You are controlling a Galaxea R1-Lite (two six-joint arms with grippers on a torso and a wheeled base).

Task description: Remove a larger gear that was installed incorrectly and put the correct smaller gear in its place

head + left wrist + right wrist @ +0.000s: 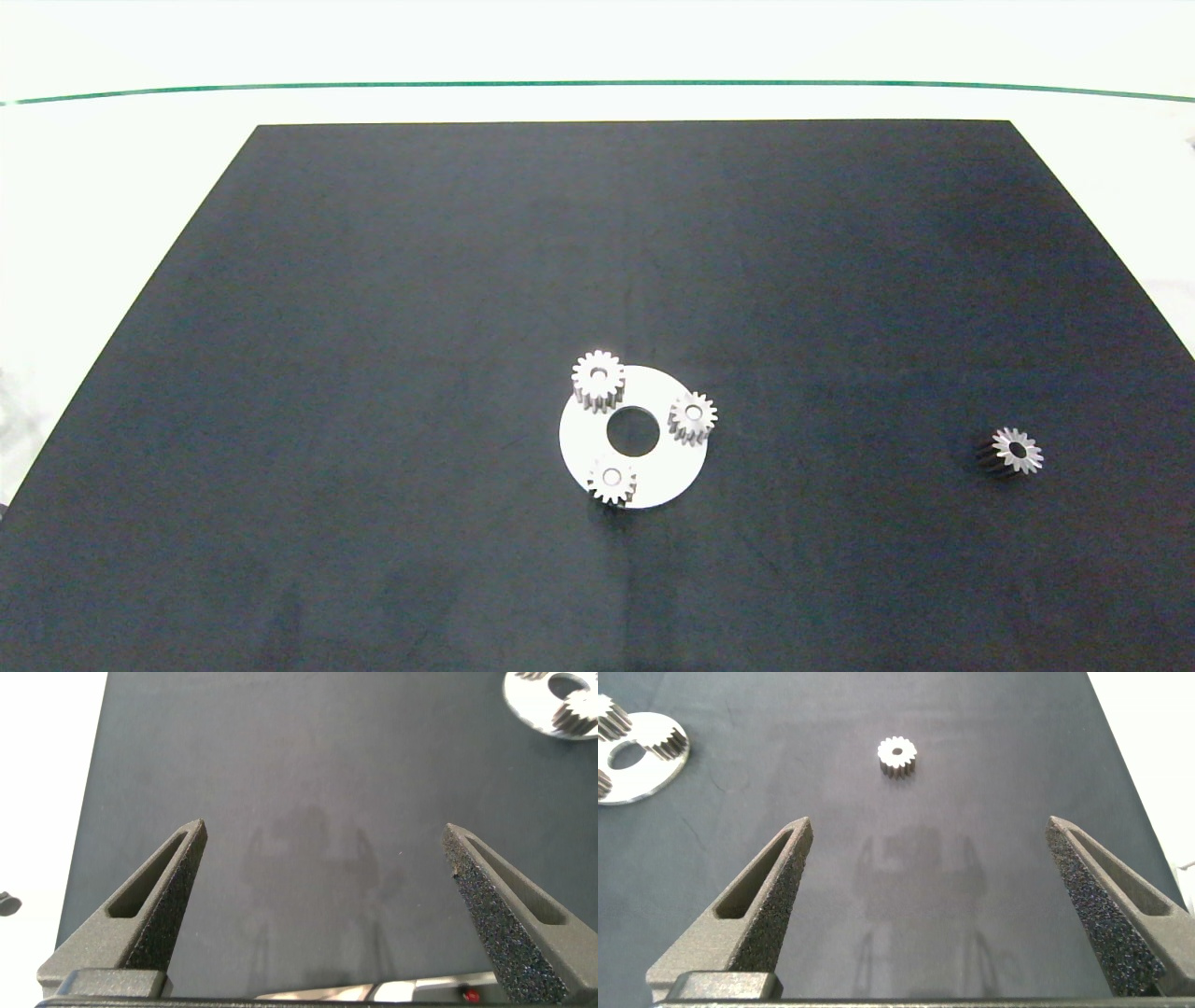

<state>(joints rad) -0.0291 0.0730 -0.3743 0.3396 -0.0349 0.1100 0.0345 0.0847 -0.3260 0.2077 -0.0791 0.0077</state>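
Note:
A white disc (pixel 579 439) with a round centre hole lies mid-mat and carries three silver gears. The larger gear (pixel 597 376), blunt-toothed with a wide bore, stands on the disc's far left rim. Two like-sized small gears (pixel 693 415) (pixel 612 481) sit on its right and near rims. The smaller gear (pixel 1016 452) (pixel 897 756), with sharp teeth and dark flanks, lies alone on the mat far to the right. My right gripper (pixel 929 821) hangs open above bare mat, short of this gear. My left gripper (pixel 324 829) is open over bare mat, the disc (pixel 533 709) off to one side. Neither arm shows in the head view.
The black mat (pixel 373 327) covers most of the white table (pixel 112 187). A green line runs across the table's far edge. In the right wrist view the disc (pixel 640 775) with its gears shows at the edge.

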